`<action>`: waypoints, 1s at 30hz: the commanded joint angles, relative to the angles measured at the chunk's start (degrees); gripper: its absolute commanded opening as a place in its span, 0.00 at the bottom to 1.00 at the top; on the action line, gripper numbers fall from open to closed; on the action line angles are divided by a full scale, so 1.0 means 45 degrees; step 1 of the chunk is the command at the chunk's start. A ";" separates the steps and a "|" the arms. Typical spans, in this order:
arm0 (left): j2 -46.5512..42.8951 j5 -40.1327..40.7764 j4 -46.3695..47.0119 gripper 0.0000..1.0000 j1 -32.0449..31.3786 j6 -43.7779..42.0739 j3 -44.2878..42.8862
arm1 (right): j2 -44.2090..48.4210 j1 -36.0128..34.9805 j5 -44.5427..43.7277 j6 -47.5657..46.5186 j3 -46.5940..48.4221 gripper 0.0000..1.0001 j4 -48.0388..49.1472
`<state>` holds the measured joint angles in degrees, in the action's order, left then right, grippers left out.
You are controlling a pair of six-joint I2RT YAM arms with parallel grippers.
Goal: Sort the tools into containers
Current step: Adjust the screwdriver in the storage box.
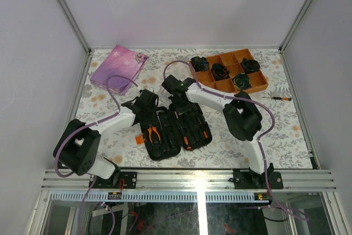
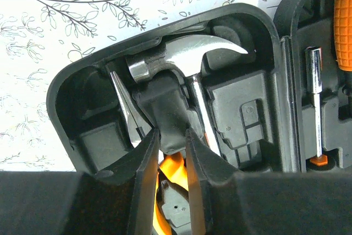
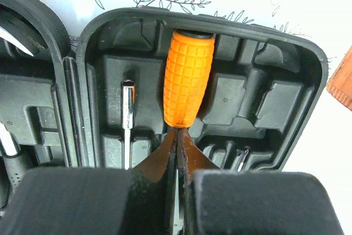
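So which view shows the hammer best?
Left wrist: the hammer shows head, claw and neck, close and sharp, in the case. The top view hides it under the left arm; the right wrist catches only slivers at its left edge.

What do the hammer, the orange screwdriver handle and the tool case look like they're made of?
Hammer: polished steel, probably; the head is mirror-bright with sharp glints. Screwdriver: handle of matte orange rubber or soft plastic, moulded in a grid for grip. Tool case: matte black moulded plastic, with formed slots and rounded walls.
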<state>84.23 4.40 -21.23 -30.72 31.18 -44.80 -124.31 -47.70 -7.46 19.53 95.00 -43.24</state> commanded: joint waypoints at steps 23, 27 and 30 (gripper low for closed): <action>0.0114 -0.0466 0.1039 0.03 -0.0559 0.0277 0.0450 | 0.0153 -0.0137 0.3515 0.1673 -0.4020 0.00 0.4357; -0.0164 -0.0114 0.0747 0.05 -0.0537 0.0298 0.0339 | 0.2260 0.0255 0.3114 0.1366 -0.3332 0.03 0.4193; -0.0361 0.0086 0.0548 0.08 -0.0498 0.0347 0.0248 | 0.3595 0.0369 0.2714 0.1435 -0.3310 0.14 0.4576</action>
<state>82.96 6.55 -21.45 -31.51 31.29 -44.27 -113.01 -45.15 -3.03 23.53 81.10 -28.03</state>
